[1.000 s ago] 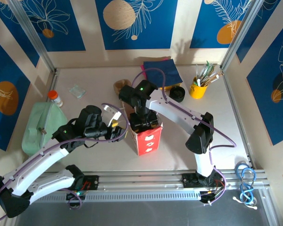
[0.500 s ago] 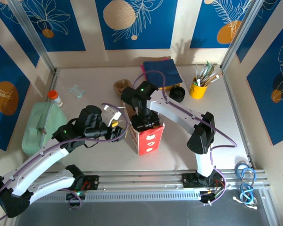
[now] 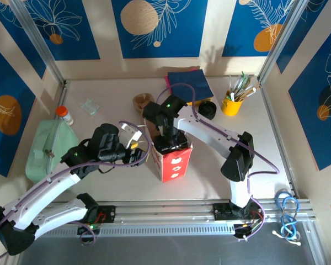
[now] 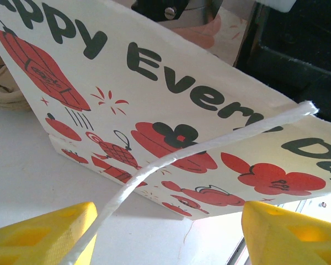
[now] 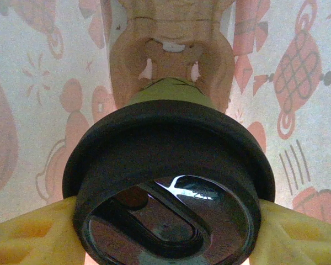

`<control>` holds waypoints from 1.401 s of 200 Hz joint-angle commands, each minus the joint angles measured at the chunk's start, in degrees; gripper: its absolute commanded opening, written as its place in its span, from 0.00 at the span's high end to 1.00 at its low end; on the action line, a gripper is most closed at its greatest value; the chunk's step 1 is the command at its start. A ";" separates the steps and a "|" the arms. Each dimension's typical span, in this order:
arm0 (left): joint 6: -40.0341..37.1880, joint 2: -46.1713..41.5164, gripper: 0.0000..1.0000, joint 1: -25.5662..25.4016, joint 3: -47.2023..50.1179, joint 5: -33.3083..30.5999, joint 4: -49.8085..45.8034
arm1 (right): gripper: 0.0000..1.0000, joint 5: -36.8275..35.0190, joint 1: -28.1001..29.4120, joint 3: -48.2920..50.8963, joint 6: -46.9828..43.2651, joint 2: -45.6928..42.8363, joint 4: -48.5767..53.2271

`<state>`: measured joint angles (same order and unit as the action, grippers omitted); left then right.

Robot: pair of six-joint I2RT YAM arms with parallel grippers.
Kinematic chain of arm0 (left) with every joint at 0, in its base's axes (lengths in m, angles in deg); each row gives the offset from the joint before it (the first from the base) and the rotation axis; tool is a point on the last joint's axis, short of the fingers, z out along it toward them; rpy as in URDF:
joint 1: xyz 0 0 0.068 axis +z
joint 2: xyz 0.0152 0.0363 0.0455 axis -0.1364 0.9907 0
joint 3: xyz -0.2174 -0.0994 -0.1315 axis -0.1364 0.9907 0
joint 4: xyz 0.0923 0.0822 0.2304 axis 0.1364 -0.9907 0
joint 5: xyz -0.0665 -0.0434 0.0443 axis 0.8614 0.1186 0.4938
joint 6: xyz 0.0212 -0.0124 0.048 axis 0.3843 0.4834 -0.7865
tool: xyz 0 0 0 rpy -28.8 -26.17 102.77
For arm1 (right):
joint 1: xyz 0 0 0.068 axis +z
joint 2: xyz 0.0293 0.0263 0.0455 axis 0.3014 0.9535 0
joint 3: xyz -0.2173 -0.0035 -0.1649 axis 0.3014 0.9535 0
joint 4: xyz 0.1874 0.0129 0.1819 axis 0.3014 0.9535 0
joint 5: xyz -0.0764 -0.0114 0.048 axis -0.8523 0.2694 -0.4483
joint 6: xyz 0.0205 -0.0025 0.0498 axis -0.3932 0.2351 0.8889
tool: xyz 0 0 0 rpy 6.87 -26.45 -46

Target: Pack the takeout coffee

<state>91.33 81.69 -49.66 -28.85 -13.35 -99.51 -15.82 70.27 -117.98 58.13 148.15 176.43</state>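
Takeout coffee (image 5: 166, 160) gripped by right end effector (image 5: 168, 232) inside bag (image 3: 171, 163); left end effector (image 4: 165, 232) open beside bag.

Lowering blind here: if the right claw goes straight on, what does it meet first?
Probably the pulp cup carrier at the bottom of the bag; the takeout coffee in the right claw would touch it first. Remaining gap unclear.

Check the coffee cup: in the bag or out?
In. Right wrist view: the lidded cup, gripped by the right fingers, has printed bag walls on both sides and the carrier below.
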 commanded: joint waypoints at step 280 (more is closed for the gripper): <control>-0.51 -0.56 0.31 -0.52 0.12 -1.79 -0.12 | 0.48 3.43 -1.50 2.90 -1.71 -4.24 -2.45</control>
<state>91.33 81.69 -49.66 -28.85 -14.48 -99.51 -13.70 69.18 -114.52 57.26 146.45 173.55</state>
